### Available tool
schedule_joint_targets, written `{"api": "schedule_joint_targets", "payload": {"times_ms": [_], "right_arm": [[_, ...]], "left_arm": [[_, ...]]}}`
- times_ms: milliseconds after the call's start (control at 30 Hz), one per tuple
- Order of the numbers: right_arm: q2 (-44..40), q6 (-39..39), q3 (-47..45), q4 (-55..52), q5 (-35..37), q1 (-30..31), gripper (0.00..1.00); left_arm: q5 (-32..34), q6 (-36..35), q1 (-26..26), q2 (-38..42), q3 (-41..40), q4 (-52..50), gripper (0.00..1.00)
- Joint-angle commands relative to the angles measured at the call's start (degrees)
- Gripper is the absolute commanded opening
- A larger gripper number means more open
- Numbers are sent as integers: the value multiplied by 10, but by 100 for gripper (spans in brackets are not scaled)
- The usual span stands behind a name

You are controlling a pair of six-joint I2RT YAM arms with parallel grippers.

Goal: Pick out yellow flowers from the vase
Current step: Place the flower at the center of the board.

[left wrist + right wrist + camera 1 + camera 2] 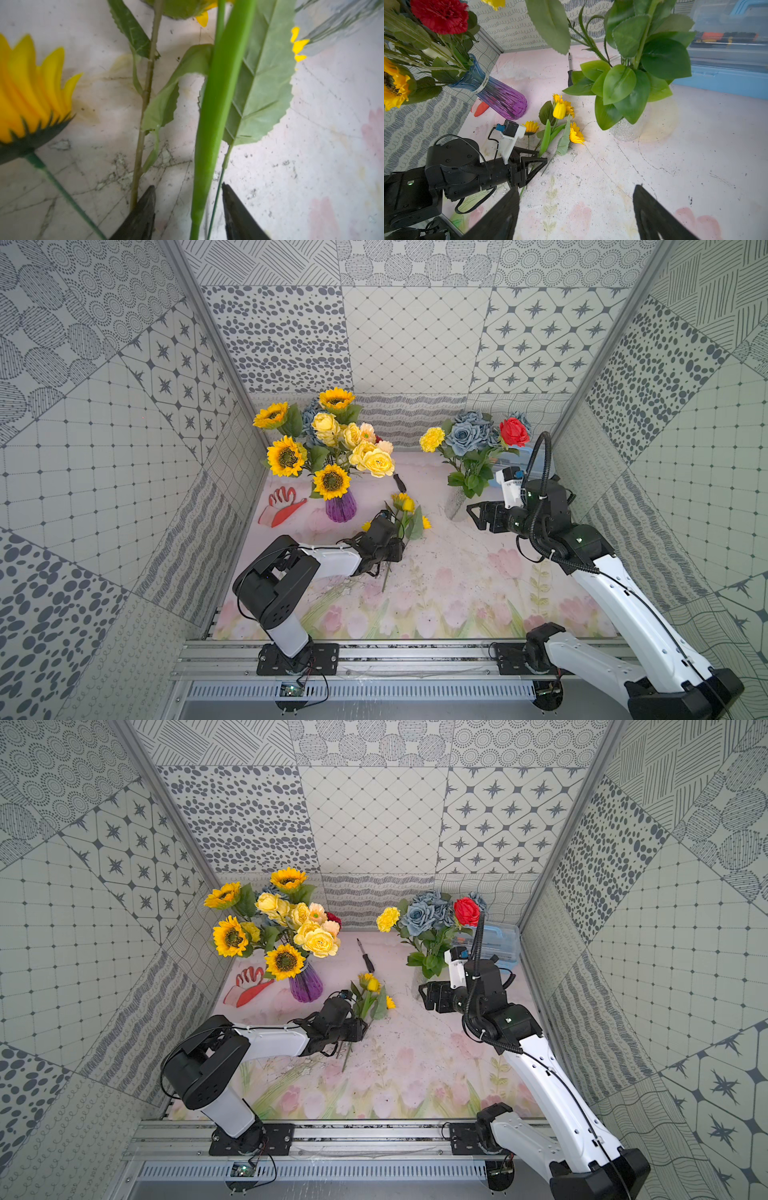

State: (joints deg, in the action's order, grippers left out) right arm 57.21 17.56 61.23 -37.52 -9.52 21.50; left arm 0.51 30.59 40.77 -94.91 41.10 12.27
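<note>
The yellow tulip [559, 110] lies flat on the worktop [675, 166] among small sunflowers [576, 135]. Its smooth plastic stem runs between my left hand's [188, 186] parted jaws, ungripped; I judge this is the picked pile. More fabric sunflowers [286, 456] and ruffled roses [376, 462] crowd the ribbed purple vase [340, 506]. My right hand [576, 187] hangs wide and empty.

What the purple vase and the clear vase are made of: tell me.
Purple vase: ribbed, glossy, translucent, blue-tinted at the neck; looks like glass, possibly plastic. Clear vase: see-through with a bumpy pressed texture; probably glass, though clear plastic is possible.
</note>
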Motion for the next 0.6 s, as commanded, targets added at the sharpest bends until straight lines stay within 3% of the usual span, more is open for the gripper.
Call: {"api": "schedule_joint_targets", "payload": {"times_ms": [0, 233, 567], "right_arm": [[-2, -1, -2, 19, 2, -1, 86], [-10, 0, -15, 43, 0, -1, 86], [-10, 1, -27, 69, -4, -1, 86]], "left_arm": [[28, 11, -3, 22, 12, -9, 78], [35, 5, -3, 66, 26, -20, 89], [34, -47, 0, 113, 65, -1, 94]]}}
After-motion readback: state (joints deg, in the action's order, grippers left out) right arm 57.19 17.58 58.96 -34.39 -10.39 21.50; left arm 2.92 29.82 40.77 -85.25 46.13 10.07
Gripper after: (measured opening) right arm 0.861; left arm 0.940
